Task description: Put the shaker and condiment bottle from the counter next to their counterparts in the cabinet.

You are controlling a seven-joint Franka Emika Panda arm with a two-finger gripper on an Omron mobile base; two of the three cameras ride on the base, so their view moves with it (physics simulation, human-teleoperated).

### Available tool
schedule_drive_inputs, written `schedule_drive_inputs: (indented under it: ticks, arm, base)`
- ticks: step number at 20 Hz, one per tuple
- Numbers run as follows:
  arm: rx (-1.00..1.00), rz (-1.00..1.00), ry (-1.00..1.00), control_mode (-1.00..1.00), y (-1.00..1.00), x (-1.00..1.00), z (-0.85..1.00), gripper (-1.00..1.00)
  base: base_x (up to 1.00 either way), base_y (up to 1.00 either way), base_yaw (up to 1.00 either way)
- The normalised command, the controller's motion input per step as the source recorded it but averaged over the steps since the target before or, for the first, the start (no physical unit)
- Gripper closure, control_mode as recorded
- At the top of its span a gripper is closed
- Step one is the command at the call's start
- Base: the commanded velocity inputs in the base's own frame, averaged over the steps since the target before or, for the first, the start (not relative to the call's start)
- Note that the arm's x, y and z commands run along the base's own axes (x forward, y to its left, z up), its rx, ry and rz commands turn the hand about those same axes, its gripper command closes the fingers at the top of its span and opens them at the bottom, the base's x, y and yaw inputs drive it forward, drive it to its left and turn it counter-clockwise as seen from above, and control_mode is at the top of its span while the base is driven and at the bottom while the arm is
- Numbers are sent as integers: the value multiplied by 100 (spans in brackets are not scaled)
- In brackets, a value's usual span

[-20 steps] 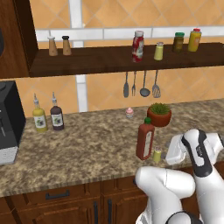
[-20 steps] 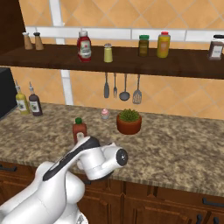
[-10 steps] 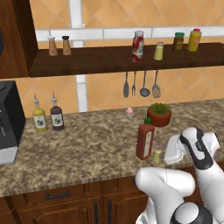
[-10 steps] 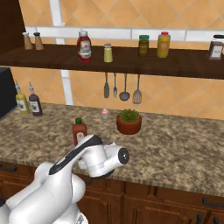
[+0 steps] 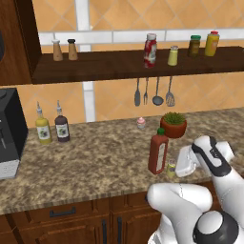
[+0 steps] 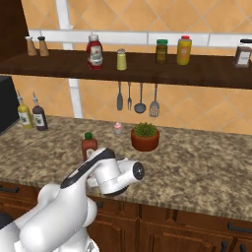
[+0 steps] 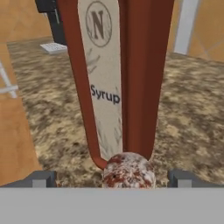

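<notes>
- Two finger tips of my gripper (image 7: 114, 179) poke up at the foot of the hand view, one at 7 o'clock and one at 5 o'clock. They stand wide apart with nothing clamped, so I read it as open.
- Dead centre between them, at my 12 o'clock and very close, sits the shaker (image 7: 128, 170). I see its rounded speckled cap head-on and cannot tell whether the pads touch its sides. Its long axis is upright on the counter (image 5: 95, 162); I judge my approach to slant downward, across that axis, so closing should take it by the flanks.
- Just behind the shaker, also at 12 o'clock, rises the bottle (image 7: 118, 78), upright, its "Syrup" label facing me. In the left base view the shaker (image 5: 171, 167) stands just beside the bottle (image 5: 157, 151) at its 4 o'clock, with my gripper (image 5: 185, 162) next at 3 o'clock.
- My worry: pushing further forward could nudge the shaker into the bottle.
- Farthest, up on the cabinet (image 5: 119, 66) in the base views, stand the twin shaker (image 5: 173, 55) and the white-capped bottle (image 5: 150, 50), near each other.
</notes>
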Motion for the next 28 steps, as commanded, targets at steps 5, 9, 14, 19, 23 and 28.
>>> schedule_drive_inputs:
  ticks: [5,9,14,19,23,28]
  arm:
    - [0,0,-6,-100,4,9,-10,-100]
    - [0,0,-13,-100,0,7,-17,-100]
    - [-3,0,-7,-100,14,0,-36,-100]
    - [-4,0,-1,-100,41,1,-48,100]
    - [0,0,0,-100,36,0,-41,100]
    - [0,0,0,-100,15,0,-16,100]
  base:
    - [0,0,0]
    - [0,0,0]
    - [0,0,0]
    - [0,0,0]
    - [0,0,0]
    - [0,0,0]
